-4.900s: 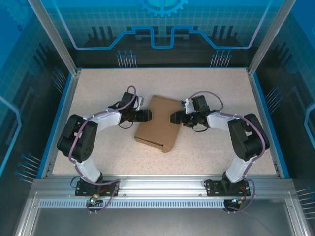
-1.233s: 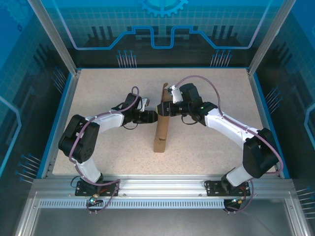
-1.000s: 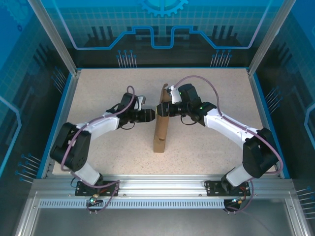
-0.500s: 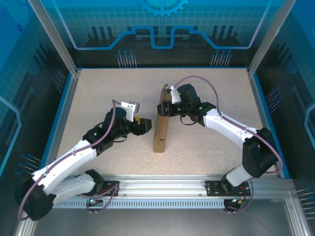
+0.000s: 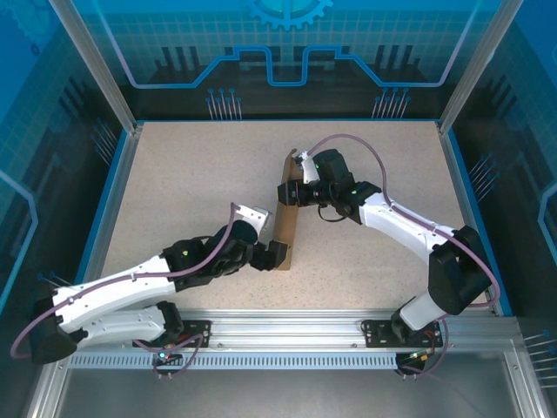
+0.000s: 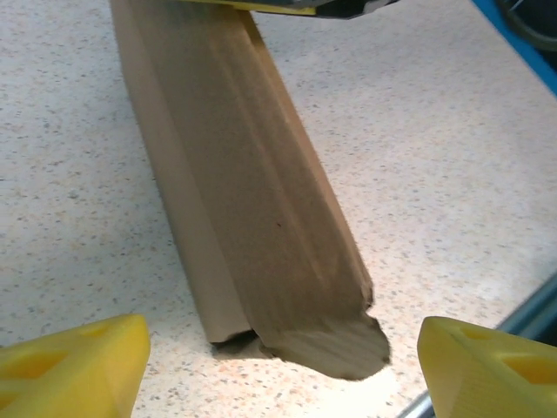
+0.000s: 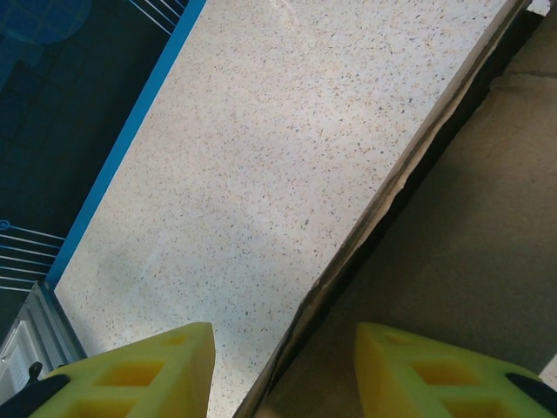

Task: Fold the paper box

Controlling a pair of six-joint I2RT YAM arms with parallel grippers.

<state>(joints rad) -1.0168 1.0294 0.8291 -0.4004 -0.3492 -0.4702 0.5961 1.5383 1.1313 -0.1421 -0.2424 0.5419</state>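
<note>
Paper box (image 5: 287, 228): plain brown cardboard, partly folded, standing on a long narrow edge near the middle of the table (image 5: 191, 174), its length running from the far side toward the near side and its top leaning slightly. In the left wrist view the box (image 6: 252, 192) shows a broad creased face and a narrower side strip, and its near upper corner ends in a rounded tab held up above the speckled surface. Right gripper (image 5: 288, 193): reaches in from the right at the far upper part of the box; in the right wrist view its yellow fingers (image 7: 139, 370) sit at a middling gap astride the cardboard's top edge (image 7: 452, 226), one toward the open table and one over the brown panel, holding the box upright. Left gripper (image 5: 276, 255): raised above the table at the near end of the box, just beside its upper corner; its yellow fingers (image 6: 74, 366) are spread wide, one on each side of that corner, neither touching the cardboard. Table: pale speckled top, bordered by a blue rim (image 5: 113, 200), with an aluminium rail (image 5: 287, 326) along the near edge carrying both arm bases. A purple cable (image 5: 348, 139) loops above the right arm.
</note>
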